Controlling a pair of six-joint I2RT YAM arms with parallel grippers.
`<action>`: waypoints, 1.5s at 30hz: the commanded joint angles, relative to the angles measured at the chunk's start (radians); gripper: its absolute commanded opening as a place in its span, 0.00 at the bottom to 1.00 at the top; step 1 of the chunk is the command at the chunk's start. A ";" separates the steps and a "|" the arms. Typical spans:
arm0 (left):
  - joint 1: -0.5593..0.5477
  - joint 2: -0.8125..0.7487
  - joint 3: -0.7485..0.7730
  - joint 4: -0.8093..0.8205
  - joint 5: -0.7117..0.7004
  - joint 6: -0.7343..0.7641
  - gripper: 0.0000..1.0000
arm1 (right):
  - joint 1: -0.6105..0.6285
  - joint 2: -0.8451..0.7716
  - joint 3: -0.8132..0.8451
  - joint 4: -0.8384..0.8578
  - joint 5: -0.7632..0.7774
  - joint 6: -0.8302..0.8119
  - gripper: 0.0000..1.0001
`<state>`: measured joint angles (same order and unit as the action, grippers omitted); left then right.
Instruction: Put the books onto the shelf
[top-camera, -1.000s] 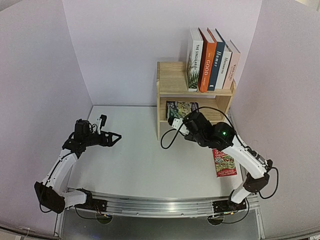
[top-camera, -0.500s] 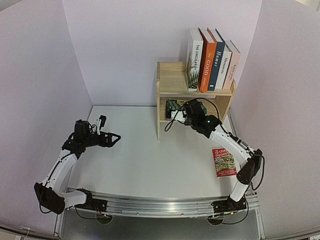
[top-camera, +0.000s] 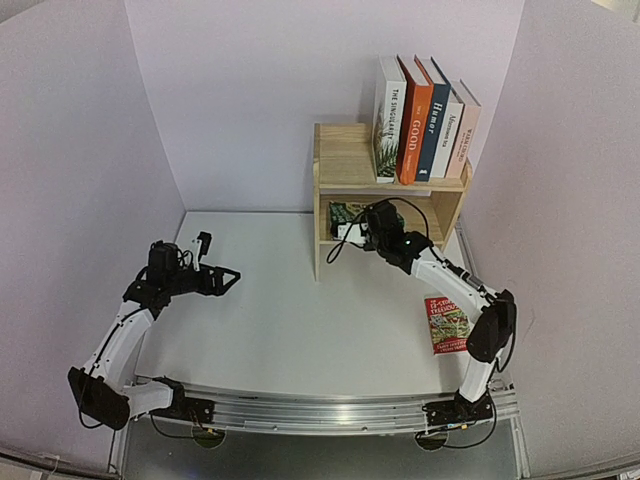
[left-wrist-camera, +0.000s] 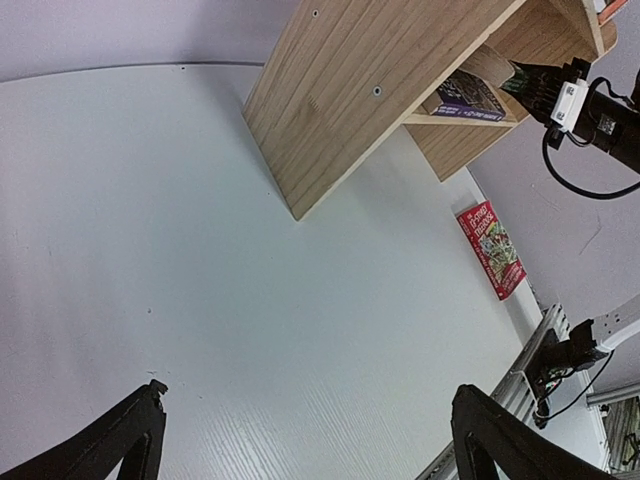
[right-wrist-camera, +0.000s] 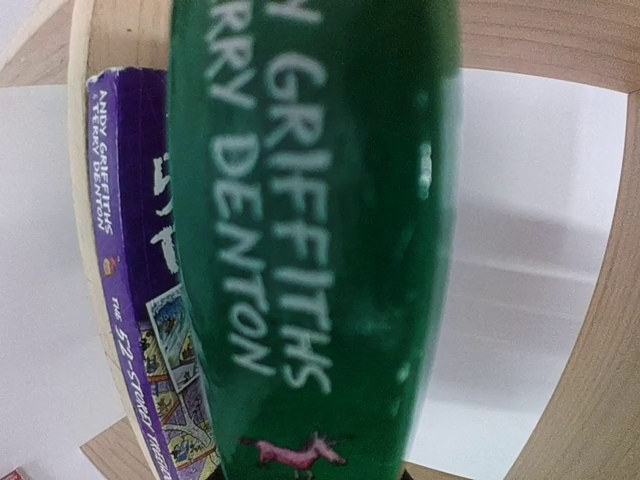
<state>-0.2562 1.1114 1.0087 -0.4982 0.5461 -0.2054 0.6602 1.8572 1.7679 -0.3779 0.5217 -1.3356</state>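
The light wooden shelf (top-camera: 340, 160) stands at the back right, with several books (top-camera: 420, 120) upright on its top board. My right gripper (top-camera: 354, 224) reaches into the lower tier, shut on a green book (top-camera: 346, 211). That book's spine (right-wrist-camera: 320, 250) fills the right wrist view, and a purple-blue book (right-wrist-camera: 125, 230) stands just left of it inside the shelf (right-wrist-camera: 600, 350). A red book (top-camera: 447, 325) lies flat on the table to the right. My left gripper (top-camera: 222, 255) hovers open over the left of the table, nothing between its fingers (left-wrist-camera: 490, 440).
Lilac walls close in the white table (top-camera: 280, 320) on three sides. The right arm's black cable (top-camera: 335, 255) loops in front of the shelf's left panel. A metal rail (top-camera: 320, 410) runs along the near edge.
My right arm has stretched forward into the shelf's lower tier, where its gripper is shut on the green book. The left arm has not moved.
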 joint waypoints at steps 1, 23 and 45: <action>-0.002 -0.026 -0.013 -0.003 -0.006 0.018 1.00 | -0.018 0.015 -0.023 0.034 -0.038 -0.003 0.00; -0.002 -0.025 -0.040 -0.008 -0.010 0.034 1.00 | -0.044 0.076 -0.038 0.017 -0.084 -0.008 0.00; -0.003 -0.022 -0.044 -0.013 -0.008 0.048 1.00 | -0.042 0.073 0.018 -0.062 -0.101 0.059 0.63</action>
<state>-0.2565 1.1057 0.9665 -0.5087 0.5453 -0.1798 0.6224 1.9270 1.7844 -0.3313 0.4667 -1.3082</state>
